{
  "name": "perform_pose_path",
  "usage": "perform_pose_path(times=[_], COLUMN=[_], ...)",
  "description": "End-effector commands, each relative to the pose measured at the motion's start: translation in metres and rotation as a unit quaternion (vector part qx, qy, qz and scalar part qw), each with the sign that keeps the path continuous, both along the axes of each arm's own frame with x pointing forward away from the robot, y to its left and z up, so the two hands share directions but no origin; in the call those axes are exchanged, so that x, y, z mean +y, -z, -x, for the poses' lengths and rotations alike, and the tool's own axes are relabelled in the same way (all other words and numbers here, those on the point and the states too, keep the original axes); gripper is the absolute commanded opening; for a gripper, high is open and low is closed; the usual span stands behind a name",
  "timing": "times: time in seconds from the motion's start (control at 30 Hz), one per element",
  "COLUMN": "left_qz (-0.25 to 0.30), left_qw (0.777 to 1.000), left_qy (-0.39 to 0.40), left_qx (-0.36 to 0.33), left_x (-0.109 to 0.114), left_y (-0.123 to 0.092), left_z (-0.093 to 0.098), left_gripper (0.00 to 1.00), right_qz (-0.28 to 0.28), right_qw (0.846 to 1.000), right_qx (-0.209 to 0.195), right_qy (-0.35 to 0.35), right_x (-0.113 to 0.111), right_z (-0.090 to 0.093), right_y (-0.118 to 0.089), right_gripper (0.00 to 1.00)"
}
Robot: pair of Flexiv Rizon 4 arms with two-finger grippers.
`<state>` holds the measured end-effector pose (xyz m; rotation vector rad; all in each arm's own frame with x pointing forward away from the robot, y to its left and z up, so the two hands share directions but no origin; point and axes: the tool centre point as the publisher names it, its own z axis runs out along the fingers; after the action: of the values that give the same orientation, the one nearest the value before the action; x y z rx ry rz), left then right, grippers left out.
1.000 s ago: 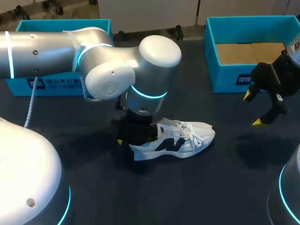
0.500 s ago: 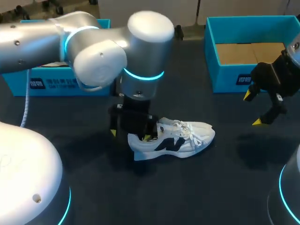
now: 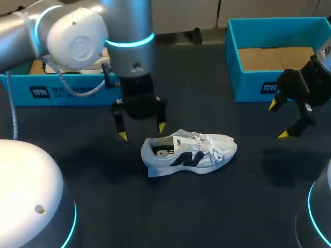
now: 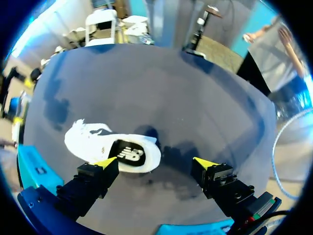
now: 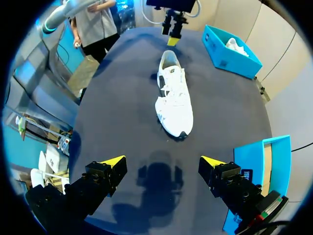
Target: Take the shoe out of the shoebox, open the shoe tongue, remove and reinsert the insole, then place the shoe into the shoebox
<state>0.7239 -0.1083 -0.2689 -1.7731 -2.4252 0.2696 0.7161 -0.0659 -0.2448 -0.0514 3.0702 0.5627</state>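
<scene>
Here the shoe [image 3: 189,154] lies crosswise, heel left, toe pointing right.

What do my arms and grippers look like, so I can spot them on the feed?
Left arm: rounded silver tubes, glowing cyan joint rings, a white coiled cable. Left gripper and right gripper: black blocks, two yellow-tipped fingers each.

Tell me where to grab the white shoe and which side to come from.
Grip the shoe at its heel rim, coming down from above with the left gripper, open beside that end. It stands upright on its sole, mouth facing up, so one finger likely fits inside, the other behind the heel.
</scene>
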Motion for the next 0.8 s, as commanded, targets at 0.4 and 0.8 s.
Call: perform_pose_path(times=[0.4,0.8], left_qz=[0.106,0.106], left_qw=[0.976,0.976], left_qy=[-0.164,-0.164], left_qx=[0.095,0.095], left_x=[0.036,0.036], left_y=[-0.018,-0.018], left_z=[-0.022,-0.022], left_gripper=[1.0,1.0], right_qz=[0.001,0.001], right_qw=[1.0,1.0], right_qx=[0.0,0.0], right_qy=[0.0,0.0], right_x=[0.001,0.001], right_z=[0.0,0.0], right_y=[0.001,0.001], right_gripper=[1.0,1.0])
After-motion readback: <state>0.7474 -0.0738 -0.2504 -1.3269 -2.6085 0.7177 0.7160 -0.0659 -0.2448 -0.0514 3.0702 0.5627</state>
